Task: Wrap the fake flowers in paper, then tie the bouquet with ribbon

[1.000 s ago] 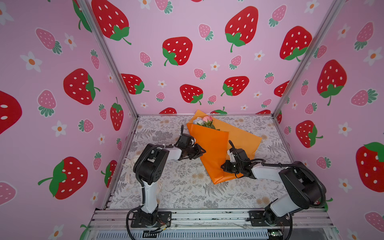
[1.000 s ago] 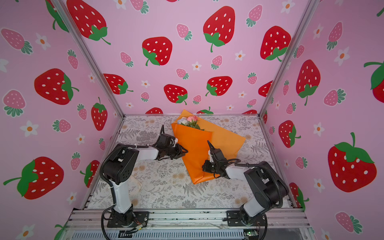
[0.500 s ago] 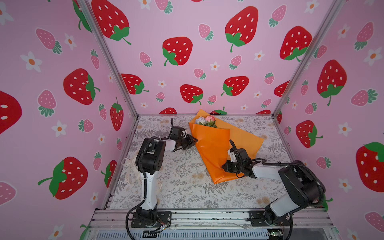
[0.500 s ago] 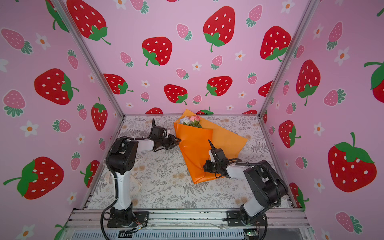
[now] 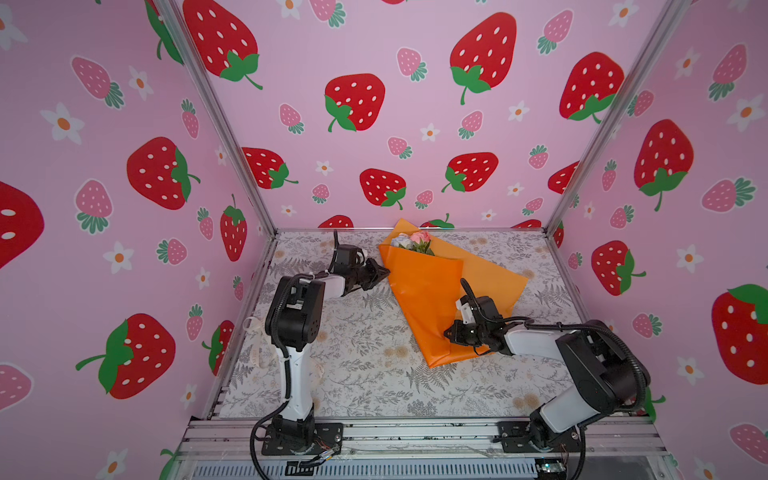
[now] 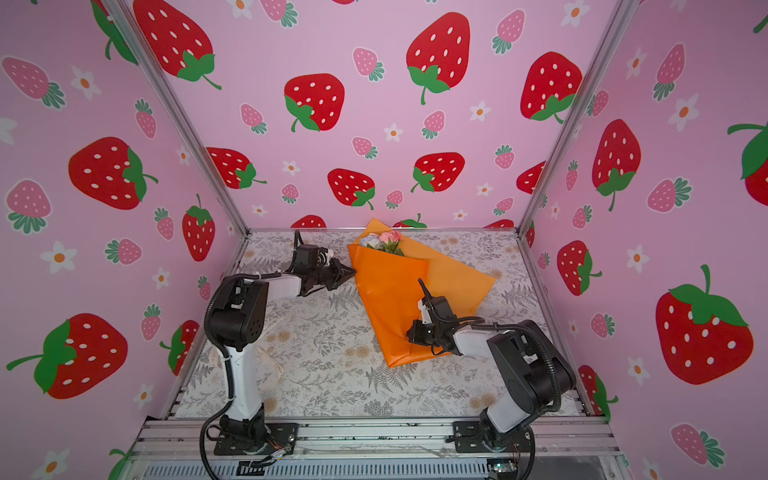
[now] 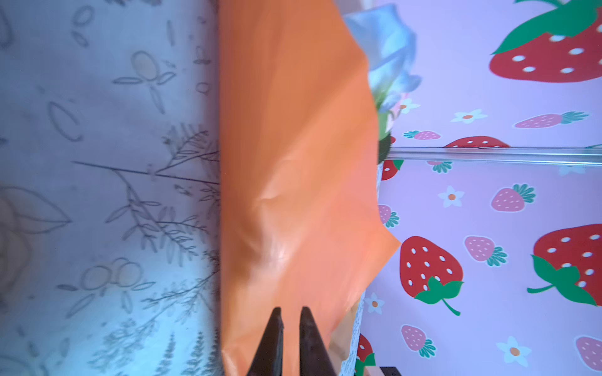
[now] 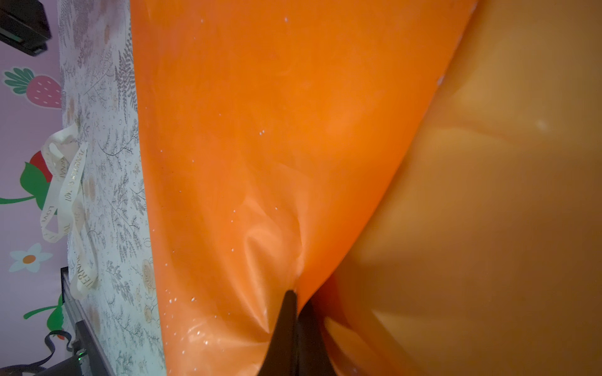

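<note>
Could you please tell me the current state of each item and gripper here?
bouquet: lying on the table, wrapped in orange paper, untied.
ribbon: loose at the table's edge, off the bouquet.
left gripper: nearly shut at the paper's edge; grip unclear.
right gripper: shut on the paper.

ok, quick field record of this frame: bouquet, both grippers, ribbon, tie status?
bouquet: orange-wrapped cone lying on the table, narrow end toward the arm bases
flowers: white and pink, poking out the far end by the back wall
left gripper: at the bouquet's left edge near the flowers, jaws nearly closed; pinch unclear
right gripper: shut on the bouquet near its narrow end
ribbon: cream, loose on the table by the left arm's base
tie: not done
</note>
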Controlling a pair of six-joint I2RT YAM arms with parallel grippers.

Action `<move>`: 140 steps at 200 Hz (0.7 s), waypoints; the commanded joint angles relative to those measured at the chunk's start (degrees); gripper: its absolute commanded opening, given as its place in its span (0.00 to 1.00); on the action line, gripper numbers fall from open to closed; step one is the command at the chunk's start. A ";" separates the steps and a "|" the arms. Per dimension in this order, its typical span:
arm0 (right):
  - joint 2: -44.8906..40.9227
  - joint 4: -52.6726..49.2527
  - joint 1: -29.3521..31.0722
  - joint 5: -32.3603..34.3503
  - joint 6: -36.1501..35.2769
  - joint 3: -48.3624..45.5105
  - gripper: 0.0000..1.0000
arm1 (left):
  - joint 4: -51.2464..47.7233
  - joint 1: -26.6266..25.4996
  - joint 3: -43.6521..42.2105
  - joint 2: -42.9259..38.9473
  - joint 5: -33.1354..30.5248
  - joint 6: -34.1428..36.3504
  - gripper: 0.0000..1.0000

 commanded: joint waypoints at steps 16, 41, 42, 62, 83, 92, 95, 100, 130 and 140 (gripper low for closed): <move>0.97 -3.71 -0.69 0.54 -0.03 -0.32 0.00 | -0.27 -0.80 7.14 3.98 4.35 0.39 0.00; 0.52 -3.81 -1.00 0.54 -0.20 -0.53 0.00 | -2.38 -0.40 11.03 7.60 2.55 0.46 0.00; 0.49 -3.86 -1.00 0.57 -0.20 -0.56 0.00 | -2.51 -0.30 11.22 7.79 2.45 0.44 0.00; 0.79 -3.93 -1.18 0.19 -0.25 -0.80 0.00 | -4.62 0.30 15.94 11.63 1.42 0.28 0.00; 1.21 -4.08 -1.35 -0.17 -0.64 -0.87 0.00 | -6.42 1.08 19.88 15.67 0.22 -0.18 0.00; 1.39 -4.16 -1.49 -0.37 -0.74 -0.79 0.00 | -6.60 1.60 20.90 17.11 -0.33 -0.69 0.00; 1.51 -4.17 -1.45 -0.41 -0.69 -0.87 0.00 | -6.48 1.78 21.26 17.63 -0.43 -0.92 0.00; 1.42 -4.17 -1.46 -0.36 -0.65 -0.89 0.00 | -6.42 2.17 21.92 18.41 -0.54 -1.34 0.00; 1.22 -4.17 -1.57 -0.36 -0.56 -1.41 0.00 | -7.97 3.79 28.50 23.29 0.11 -2.54 0.00; 1.14 -4.17 -1.53 -0.36 -0.57 -1.69 0.00 | -9.99 4.25 31.45 25.01 -0.02 -2.22 0.00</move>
